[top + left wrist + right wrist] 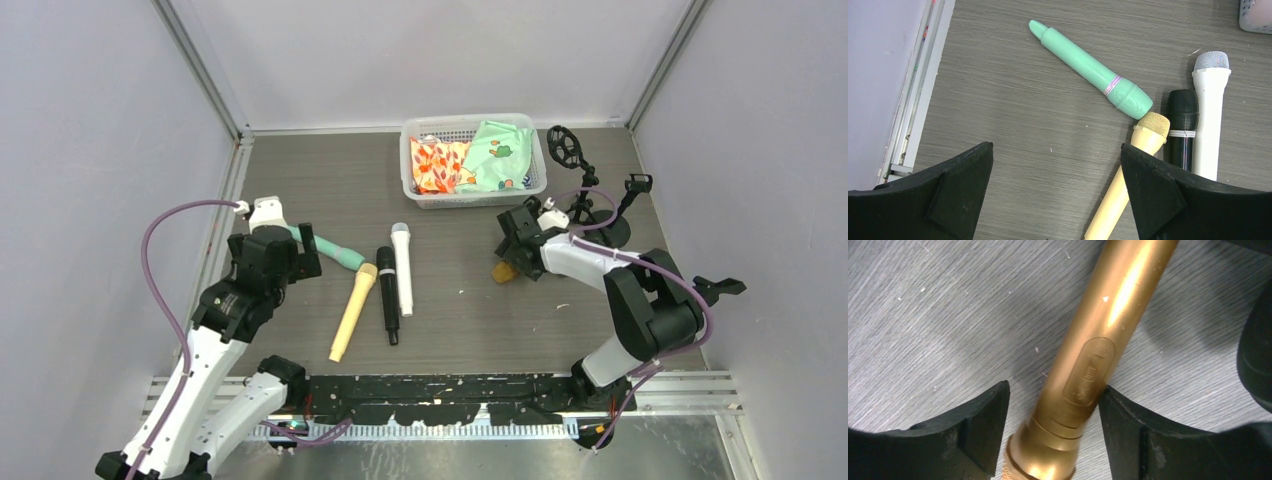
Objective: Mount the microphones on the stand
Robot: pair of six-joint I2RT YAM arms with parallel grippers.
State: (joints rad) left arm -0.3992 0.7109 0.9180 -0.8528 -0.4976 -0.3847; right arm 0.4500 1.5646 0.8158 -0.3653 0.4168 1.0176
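Note:
A brown-gold microphone (1098,340) lies on the table, its head (503,271) showing beside my right gripper (512,252). In the right wrist view the right gripper (1054,386) straddles its body near the head. One finger (1128,425) touches it and a narrow gap remains at the other. The black stand (585,180) rises just behind that arm. Mint green (1088,67), pale yellow (1128,175), black (1182,125) and white (1209,115) microphones lie together left of centre. My left gripper (1057,146) hovers open over bare table beside them.
A white basket (415,165) with patterned cloths sits at the back centre. Grey walls enclose the table on three sides, and a metal rail (225,200) runs along the left edge. One of the stand's clips (566,146) reaches toward the right wall.

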